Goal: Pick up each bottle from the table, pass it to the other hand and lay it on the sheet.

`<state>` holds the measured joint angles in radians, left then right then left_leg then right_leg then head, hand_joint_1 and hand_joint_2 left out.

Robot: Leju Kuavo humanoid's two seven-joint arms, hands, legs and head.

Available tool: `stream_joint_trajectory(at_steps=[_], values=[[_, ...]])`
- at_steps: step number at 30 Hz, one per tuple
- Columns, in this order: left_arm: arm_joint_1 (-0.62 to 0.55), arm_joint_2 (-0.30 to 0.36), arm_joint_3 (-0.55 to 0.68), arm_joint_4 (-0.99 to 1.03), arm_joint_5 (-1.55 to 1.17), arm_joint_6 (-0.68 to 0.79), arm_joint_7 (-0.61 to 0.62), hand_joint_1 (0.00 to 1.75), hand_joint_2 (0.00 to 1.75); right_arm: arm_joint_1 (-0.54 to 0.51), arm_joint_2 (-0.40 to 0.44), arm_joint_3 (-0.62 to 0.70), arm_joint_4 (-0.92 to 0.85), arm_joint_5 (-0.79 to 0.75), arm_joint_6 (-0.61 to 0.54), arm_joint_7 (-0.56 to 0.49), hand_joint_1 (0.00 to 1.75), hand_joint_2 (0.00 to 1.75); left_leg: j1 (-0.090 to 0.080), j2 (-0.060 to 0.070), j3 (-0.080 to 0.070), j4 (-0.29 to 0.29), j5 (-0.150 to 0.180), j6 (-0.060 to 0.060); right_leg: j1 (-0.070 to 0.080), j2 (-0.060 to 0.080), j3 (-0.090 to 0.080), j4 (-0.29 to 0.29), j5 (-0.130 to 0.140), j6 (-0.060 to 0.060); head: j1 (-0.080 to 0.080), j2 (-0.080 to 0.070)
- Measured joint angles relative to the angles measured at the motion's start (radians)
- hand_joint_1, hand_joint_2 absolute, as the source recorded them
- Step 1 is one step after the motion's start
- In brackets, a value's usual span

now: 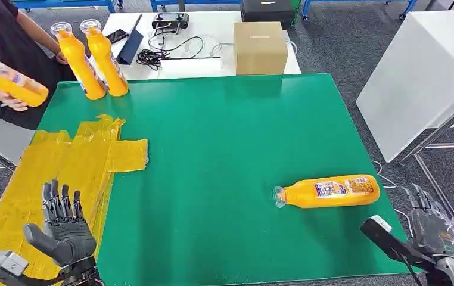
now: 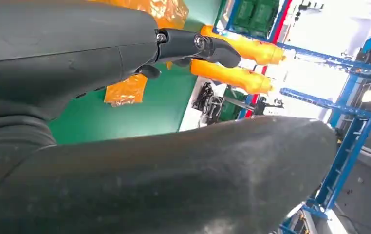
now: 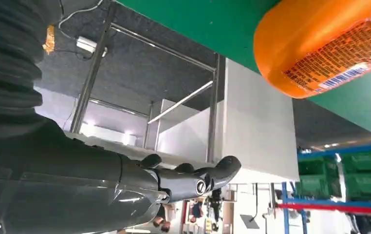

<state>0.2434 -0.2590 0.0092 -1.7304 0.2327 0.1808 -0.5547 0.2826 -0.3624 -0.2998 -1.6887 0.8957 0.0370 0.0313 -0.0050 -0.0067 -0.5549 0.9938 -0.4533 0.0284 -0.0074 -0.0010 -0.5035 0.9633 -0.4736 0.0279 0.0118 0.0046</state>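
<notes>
I count four bottles: one lying on the table (image 1: 224, 179) near my empty, spread right hand (image 1: 433, 226), two upright (image 1: 96, 59), one held by a person (image 1: 1, 36). My left hand (image 1: 64, 223) hovers empty, fingers apart, over the sheet (image 1: 75, 161).

1. The bottle (image 1: 329, 192) lying just beside the right hand (image 1: 432, 226) is smooth orange plastic with a glossy printed paper label.
2. The table (image 1: 224, 155) in front of both hands has a matt green surface, smooth and even.
3. The sheet (image 1: 64, 167) under the left hand (image 1: 64, 229) is yellow, shiny, wrinkled plastic film.
4. The left hand looks like matt dark grey plastic; its wrist part is dark too.
5. The two bottles (image 1: 96, 59) standing far ahead of the left hand are the same glossy orange plastic.
6. The box (image 1: 260, 47) far ahead of the hands is plain brown cardboard, matt.
</notes>
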Motion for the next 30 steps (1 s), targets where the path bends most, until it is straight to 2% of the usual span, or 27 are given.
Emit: stream_joint_trajectory(at_steps=[7, 15, 30], values=[[-0.021, 0.0, 0.004, 0.017, 0.008, -0.005, 0.006, 0.0, 0.0, -0.13, -0.037, 0.104, 0.129, 0.0, -0.002, 0.034, 0.0, 1.75, 0.0, -0.001, 0.0, 0.0, 0.0, 0.0, 0.0, 0.0, 0.0, 0.0, 0.0, 0.0, 0.0, 0.0], [-0.024, 0.0, 0.006, 0.024, 0.01, -0.005, 0.011, 0.0, 0.0, -0.175, -0.058, 0.166, 0.184, 0.001, -0.006, 0.041, 0.0, 1.75, 0.0, -0.001, -0.002, 0.0, 0.0, 0.0, 0.0, 0.0, -0.001, 0.0, 0.0, 0.0, 0.0, 0.0], [-0.042, 0.0, 0.006, 0.033, 0.031, -0.008, 0.031, 0.0, 0.0, -0.333, -0.059, 0.352, 0.341, 0.064, -0.011, 0.082, 0.0, 1.75, 0.0, -0.001, -0.002, 0.0, 0.001, 0.0, 0.0, 0.0, -0.001, 0.0, 0.0, 0.0, 0.0, 0.0]])
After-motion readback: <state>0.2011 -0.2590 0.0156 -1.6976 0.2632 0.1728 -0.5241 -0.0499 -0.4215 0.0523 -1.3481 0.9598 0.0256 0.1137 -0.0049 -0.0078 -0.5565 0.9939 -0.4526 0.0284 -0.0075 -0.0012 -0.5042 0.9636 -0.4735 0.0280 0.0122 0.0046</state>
